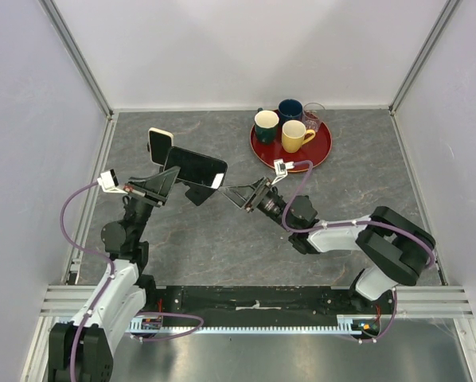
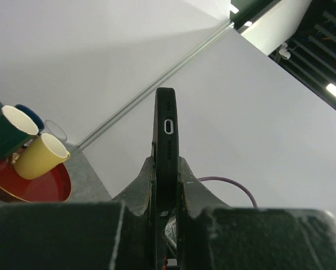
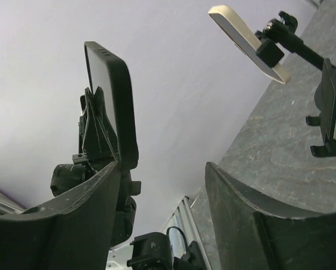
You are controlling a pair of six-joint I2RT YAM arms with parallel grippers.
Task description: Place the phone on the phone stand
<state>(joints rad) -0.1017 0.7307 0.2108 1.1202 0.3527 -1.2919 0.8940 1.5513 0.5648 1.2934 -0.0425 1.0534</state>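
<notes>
My left gripper (image 1: pixel 170 177) is shut on the left end of a black phone (image 1: pixel 197 167) and holds it above the table, screen up. In the left wrist view the phone (image 2: pixel 167 129) stands edge-on between the jaws of my left gripper (image 2: pixel 167 169). A black phone stand cradle (image 1: pixel 197 193) sits just below the phone. A cream slab (image 1: pixel 160 146) on a black arm stands behind it. My right gripper (image 1: pixel 236 196) is open and empty just right of the phone. In the right wrist view the phone (image 3: pixel 114 95) is beside the left finger of my right gripper (image 3: pixel 162 169), and the cradle (image 3: pixel 330 107) and the slab (image 3: pixel 246 39) are at the right.
A red round tray (image 1: pixel 324 151) at the back right holds a green mug (image 1: pixel 266 126), a blue mug (image 1: pixel 290 110), a yellow mug (image 1: pixel 295 135) and a clear glass (image 1: pixel 314 115). The tray also shows in the left wrist view (image 2: pixel 33 191). White walls enclose the table.
</notes>
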